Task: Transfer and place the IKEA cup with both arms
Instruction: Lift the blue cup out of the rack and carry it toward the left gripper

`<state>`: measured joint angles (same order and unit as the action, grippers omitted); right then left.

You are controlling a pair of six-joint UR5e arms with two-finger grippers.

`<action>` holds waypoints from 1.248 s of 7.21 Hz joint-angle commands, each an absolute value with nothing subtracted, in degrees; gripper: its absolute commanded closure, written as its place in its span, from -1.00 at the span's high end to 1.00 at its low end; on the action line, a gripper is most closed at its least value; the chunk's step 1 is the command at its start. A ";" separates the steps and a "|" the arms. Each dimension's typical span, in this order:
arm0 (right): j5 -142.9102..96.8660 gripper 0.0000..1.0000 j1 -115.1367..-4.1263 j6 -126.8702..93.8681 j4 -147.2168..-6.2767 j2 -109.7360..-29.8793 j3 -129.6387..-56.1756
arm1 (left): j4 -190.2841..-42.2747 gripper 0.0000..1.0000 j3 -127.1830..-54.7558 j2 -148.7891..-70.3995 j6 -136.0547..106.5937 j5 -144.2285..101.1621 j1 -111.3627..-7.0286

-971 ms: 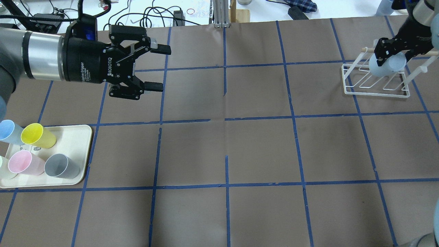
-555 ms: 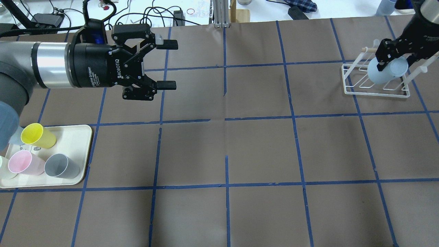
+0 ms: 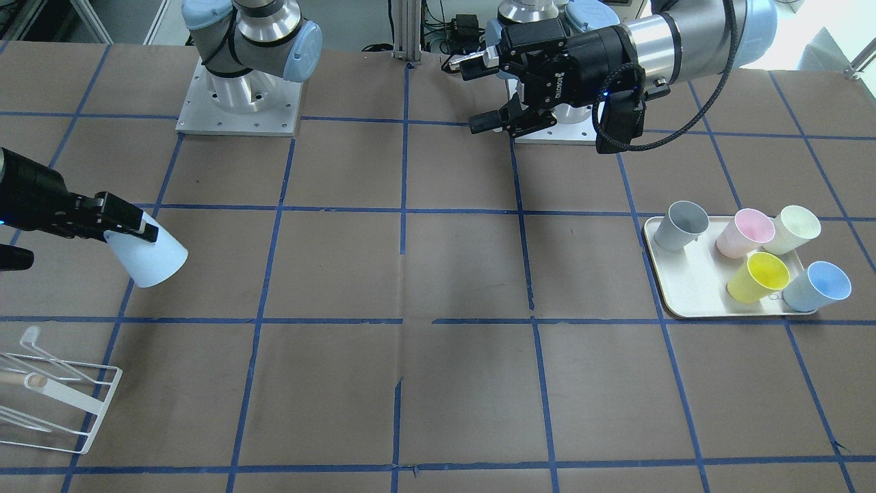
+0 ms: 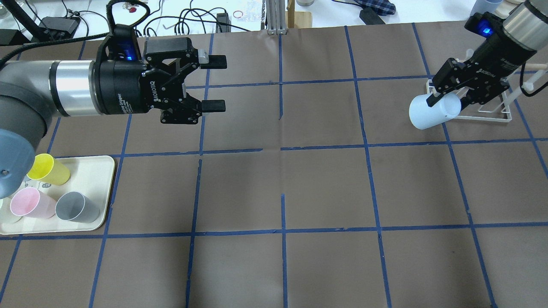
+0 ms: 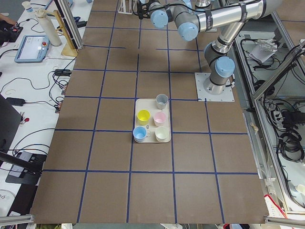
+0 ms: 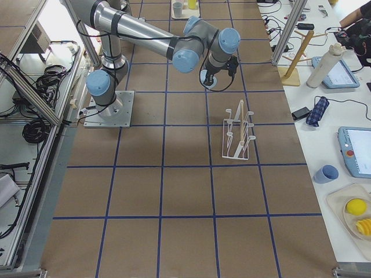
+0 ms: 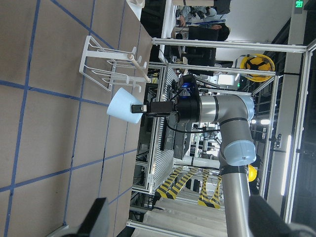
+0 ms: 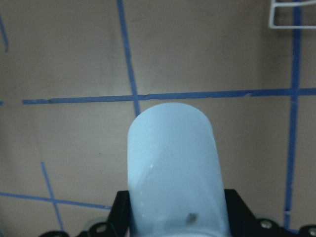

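My right gripper (image 4: pixel 445 96) is shut on the pale-blue IKEA cup (image 4: pixel 428 113) and holds it tilted in the air, just left of the white wire rack (image 4: pixel 505 114). The cup's open mouth points toward the table's middle. The cup fills the right wrist view (image 8: pixel 173 168) and also shows in the front view (image 3: pixel 147 260) and the left wrist view (image 7: pixel 123 106). My left gripper (image 4: pixel 222 83) is open and empty, high over the far left part of the table, jaws facing the right arm. A second blue cup (image 3: pixel 818 286) stands on the tray.
A cream tray (image 4: pixel 100 171) at the near left holds a yellow cup (image 4: pixel 45 169), a pink cup (image 4: pixel 30 203), a grey cup (image 4: pixel 77 207) and a cream cup (image 3: pixel 794 228). The rack has white pegs and a wooden rod. Cables and gear lie beyond the far table edge.
My right gripper has lifted the blue cup off the rack and carried it left, toward the table's middle. My left gripper has moved a little to the right, still open.
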<state>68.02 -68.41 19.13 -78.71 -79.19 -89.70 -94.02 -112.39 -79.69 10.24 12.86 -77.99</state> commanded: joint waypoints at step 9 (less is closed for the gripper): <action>24.00 -0.44 -70.49 12.62 -31.83 -87.35 -89.91 | -92.39 1.00 -113.64 -81.30 6.15 3.60 -78.05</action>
<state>24.57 -70.45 16.73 -34.41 -85.64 -90.11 -94.06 -113.71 -80.98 6.08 3.76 -78.08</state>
